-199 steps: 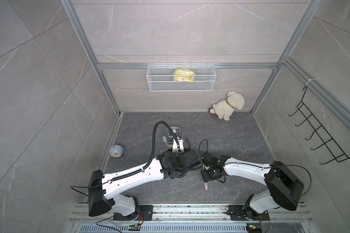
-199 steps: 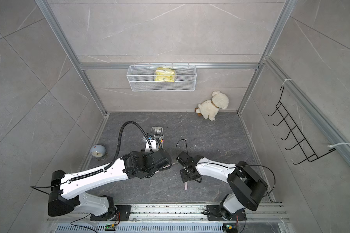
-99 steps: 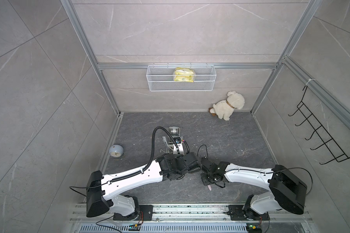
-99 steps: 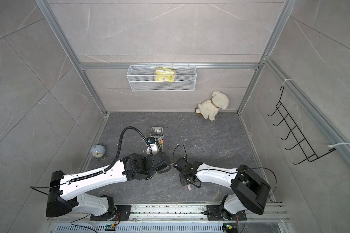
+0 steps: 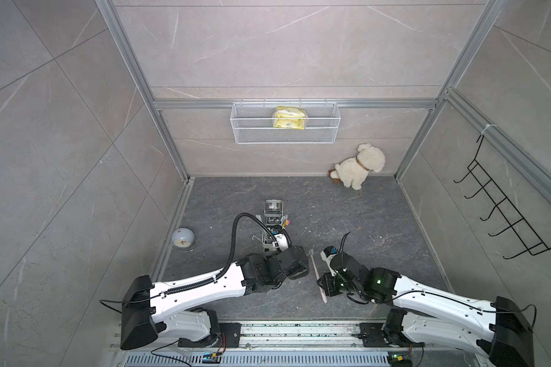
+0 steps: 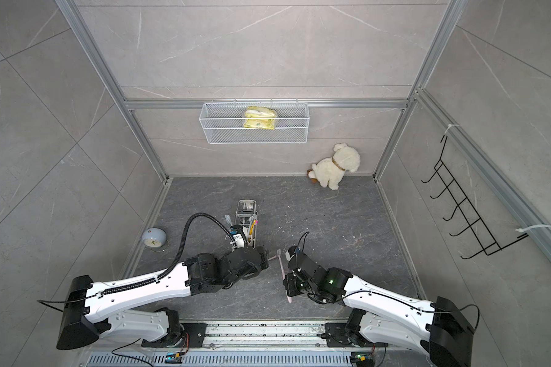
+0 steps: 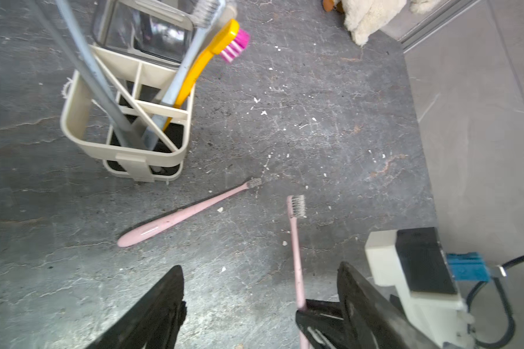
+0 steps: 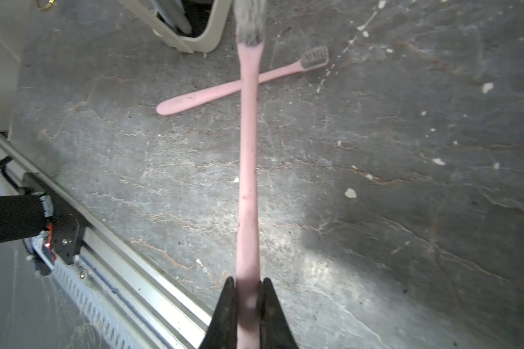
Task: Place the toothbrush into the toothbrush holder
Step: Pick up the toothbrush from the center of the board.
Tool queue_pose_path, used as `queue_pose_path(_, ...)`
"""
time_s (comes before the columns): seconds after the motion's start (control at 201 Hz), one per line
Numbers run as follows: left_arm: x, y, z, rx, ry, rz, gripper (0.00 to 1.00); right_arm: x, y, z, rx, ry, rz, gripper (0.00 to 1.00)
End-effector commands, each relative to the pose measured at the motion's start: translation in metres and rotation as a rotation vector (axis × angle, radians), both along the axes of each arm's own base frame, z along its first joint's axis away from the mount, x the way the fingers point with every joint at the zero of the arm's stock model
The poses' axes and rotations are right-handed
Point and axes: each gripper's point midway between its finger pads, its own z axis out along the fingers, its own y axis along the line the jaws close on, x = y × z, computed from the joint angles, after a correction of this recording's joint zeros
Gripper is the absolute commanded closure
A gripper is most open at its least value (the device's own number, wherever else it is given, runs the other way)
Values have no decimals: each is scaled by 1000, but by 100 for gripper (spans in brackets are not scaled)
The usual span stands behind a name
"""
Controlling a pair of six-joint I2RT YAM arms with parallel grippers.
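Pinching the pink toothbrush (image 8: pixel 248 151) low on its handle, the right gripper (image 8: pixel 248 284) had its two black fingers pressed tight on both sides of it. The brush was up off the grey floor (image 8: pixel 406 211), and its bristles pointed toward the toothbrush holder (image 7: pixel 73 111). It was not in the holder yet. It hung near the holder's short end, with a gap between them.

The left gripper (image 7: pixel 260 269) was just beside the held brush. Its fingers were spread wide apart with nothing between them. I think it was kept open so it could help, maybe by taking the brush, or by picking up the other one.

That other one, a second pink toothbrush (image 7: pixel 185 214), lay flat on the floor between the holder and the two grippers. In the right wrist view the held brush seemed to cross it. The left wrist view showed them apart, so the held one was only above it.

The holder stood on the floor with a yellow brush (image 7: pixel 200 66) and some grey brushes (image 7: pixel 103 90) leaning in its slots. Their handles were down and their bristles were up. A clear cup (image 7: pixel 146 30) sat at its far end.

The pink brush was held lying almost flat. I think it would need tipping up, bristles on top, so the handle could slide into an empty slot
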Motion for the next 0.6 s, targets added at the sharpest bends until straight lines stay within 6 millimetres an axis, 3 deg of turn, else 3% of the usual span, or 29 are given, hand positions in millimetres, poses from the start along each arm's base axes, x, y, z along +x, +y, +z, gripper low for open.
queue_pose_path(0.0,8,-24,14,-136,0,-11,18,-8,14,19,104,-12,33,88)
queue_pose_path(0.174,17,-44,-4,-232,78,-39,19,-16,23,45,191,-59,73,88)
queue_pose_path(0.428,28,-39,-24,-233,107,7,24,-23,28,62,248,-82,106,88)
queue_pose_path(0.598,32,-43,-26,-235,107,-2,48,-28,34,62,259,-82,133,88)
